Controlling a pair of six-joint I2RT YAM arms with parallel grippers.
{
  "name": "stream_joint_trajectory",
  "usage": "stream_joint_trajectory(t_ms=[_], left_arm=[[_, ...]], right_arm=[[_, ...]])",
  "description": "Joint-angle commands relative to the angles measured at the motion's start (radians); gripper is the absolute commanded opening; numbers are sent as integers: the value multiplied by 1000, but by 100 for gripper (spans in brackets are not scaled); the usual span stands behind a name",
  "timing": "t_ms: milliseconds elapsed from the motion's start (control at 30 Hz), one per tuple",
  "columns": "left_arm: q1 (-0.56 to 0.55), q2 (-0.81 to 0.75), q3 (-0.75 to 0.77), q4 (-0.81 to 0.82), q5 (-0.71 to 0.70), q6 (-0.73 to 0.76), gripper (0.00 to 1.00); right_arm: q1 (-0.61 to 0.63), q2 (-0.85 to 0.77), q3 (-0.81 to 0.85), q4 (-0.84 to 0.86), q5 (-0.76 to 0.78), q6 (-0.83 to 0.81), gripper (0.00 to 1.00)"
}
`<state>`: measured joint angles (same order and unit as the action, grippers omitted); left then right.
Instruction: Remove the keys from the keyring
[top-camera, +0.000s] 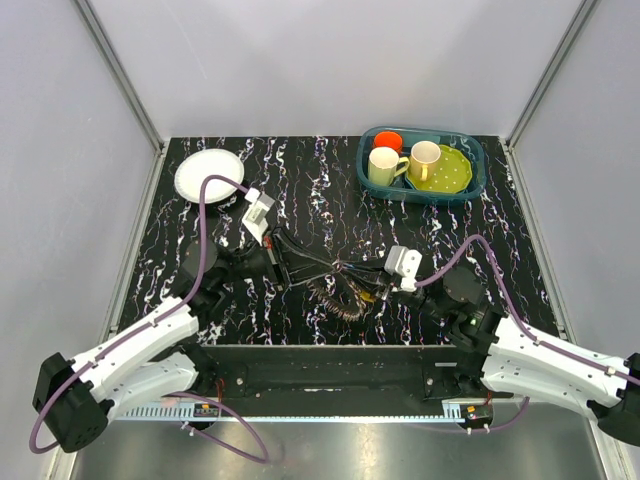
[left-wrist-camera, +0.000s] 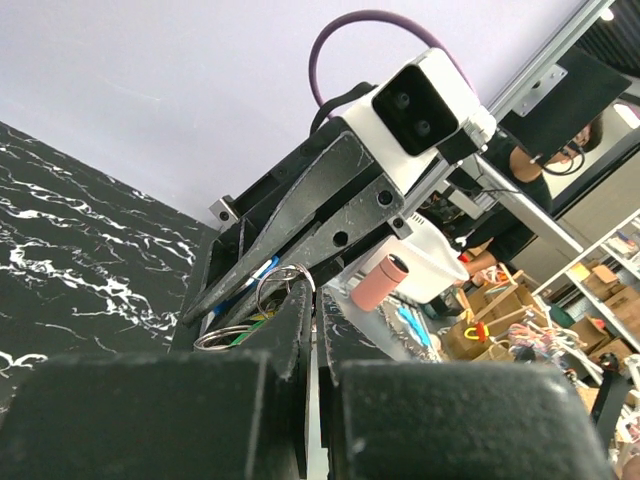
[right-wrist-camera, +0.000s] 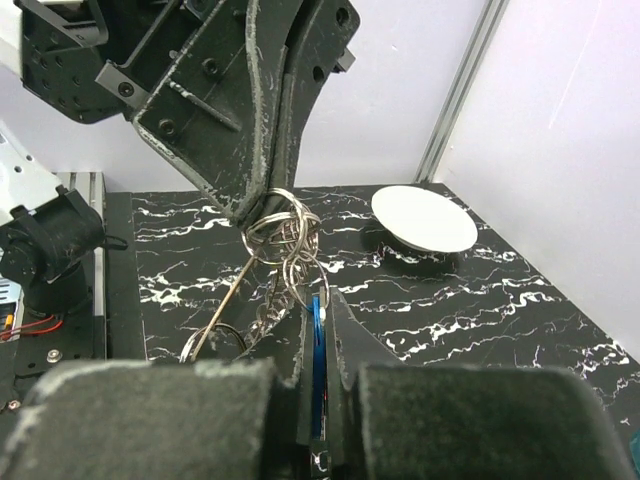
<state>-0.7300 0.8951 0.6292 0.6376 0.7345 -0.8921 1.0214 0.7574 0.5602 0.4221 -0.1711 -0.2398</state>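
Both grippers meet above the middle of the table. My left gripper (top-camera: 336, 267) is shut on the keyring (right-wrist-camera: 281, 226), a cluster of thin metal rings, which also shows at its tips in the left wrist view (left-wrist-camera: 281, 277). My right gripper (top-camera: 358, 272) faces it and is shut on a blue-headed key (right-wrist-camera: 318, 335) that hangs from a small ring of the cluster. A brownish coiled chain dangles below both grippers, just over the table. In the right wrist view my right gripper (right-wrist-camera: 318, 300) sits just below the left one's fingers (right-wrist-camera: 262, 150).
A round white plate (top-camera: 208, 172) lies at the back left and also shows in the right wrist view (right-wrist-camera: 425, 217). A teal basket (top-camera: 478, 180) with mugs and green dishes stands at the back right. Purple cables arch over both arms.
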Motion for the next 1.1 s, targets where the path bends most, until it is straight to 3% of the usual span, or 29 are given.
stream_joint_trajectory(t_ms=[0,433,633,800,1067], left_arm=[[11,5,29,237,57,-117,0],[17,36,9,378,117,-218,0],[23,31,9,350,114,-199,0],[26,37,3,369,134,-203,0],[29,128,-8,608,229,-355,0]], right_arm=[[-12,11,-3,53,31,-15,0],[-12,72,14,106,55,-41,0],[-11,82,20,109,27,-15,0],[-12,63,-2,133,105,-1,0],[-12,80,35,110,130,-41,0]])
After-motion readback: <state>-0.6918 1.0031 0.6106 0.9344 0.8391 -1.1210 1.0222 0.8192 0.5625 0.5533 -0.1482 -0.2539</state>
